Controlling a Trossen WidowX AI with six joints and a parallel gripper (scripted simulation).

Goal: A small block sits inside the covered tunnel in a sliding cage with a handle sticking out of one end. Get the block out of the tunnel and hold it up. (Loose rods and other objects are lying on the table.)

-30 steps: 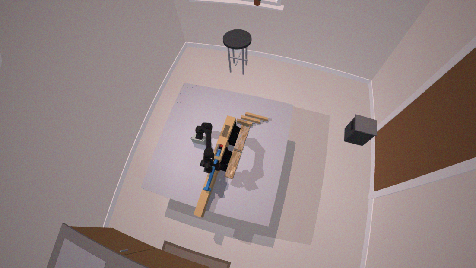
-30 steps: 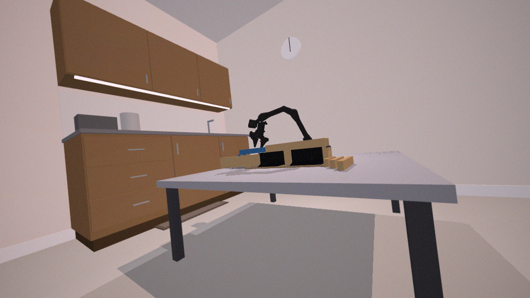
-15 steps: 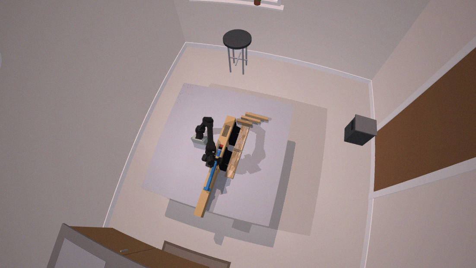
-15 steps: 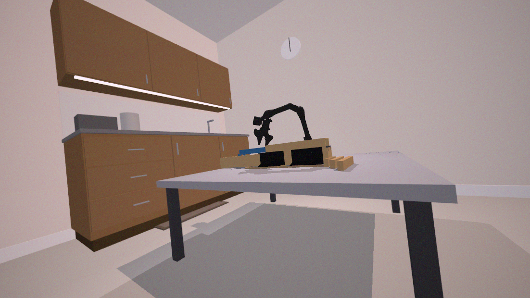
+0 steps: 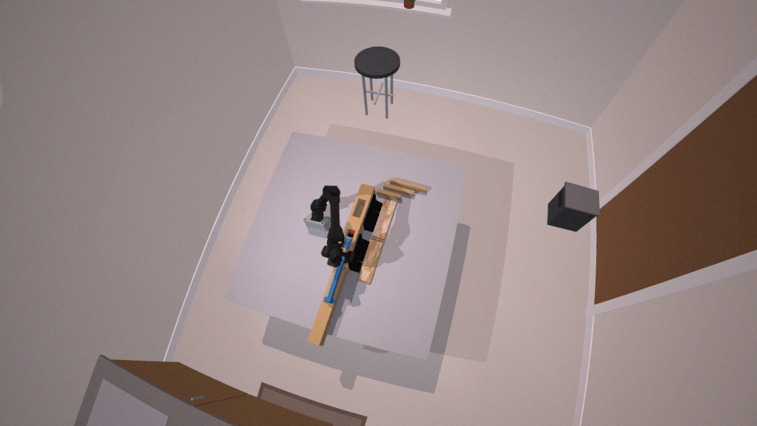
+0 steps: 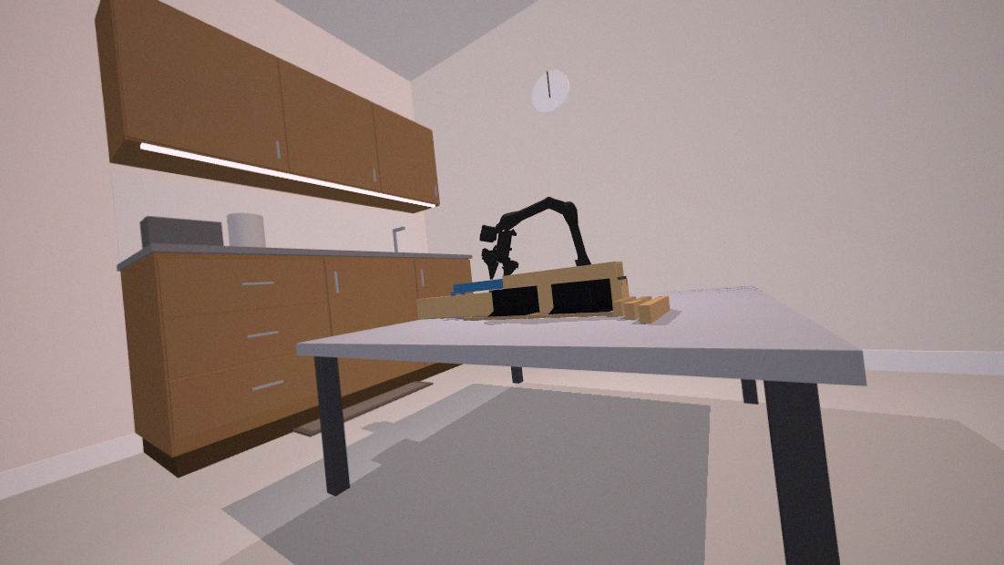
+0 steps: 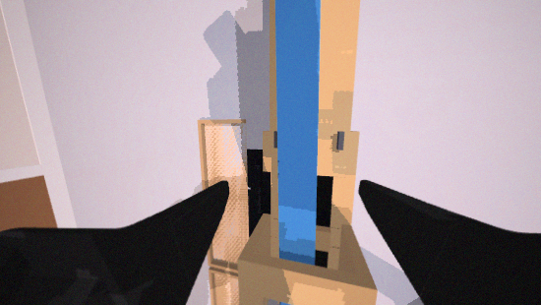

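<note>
The wooden tunnel (image 5: 367, 192) (image 6: 603, 270) (image 7: 256, 248) stands on the table with openings in its top and dark openings along its side. A small red block (image 5: 351, 231) shows in the top opening nearer my gripper, by the blue cage's inner end. The cage's long blue handle (image 5: 333, 283) (image 6: 477, 286) (image 7: 297, 98) sticks out of the tunnel's end, over a wooden rail (image 5: 318, 329) (image 7: 339, 59). My gripper (image 5: 345, 257) (image 6: 499, 274) (image 7: 292, 186) is wide open above the handle, with one finger on each side of it in the wrist view. Nothing is between the fingers.
Framed, see-through panels (image 5: 372, 262) (image 7: 218, 162) lie along the tunnel's open side. Several loose wooden bars (image 5: 408, 185) (image 6: 656, 309) lie beyond its far end. My arm's base (image 5: 316, 222) stands on the opposite side. The rail reaches past the table's edge.
</note>
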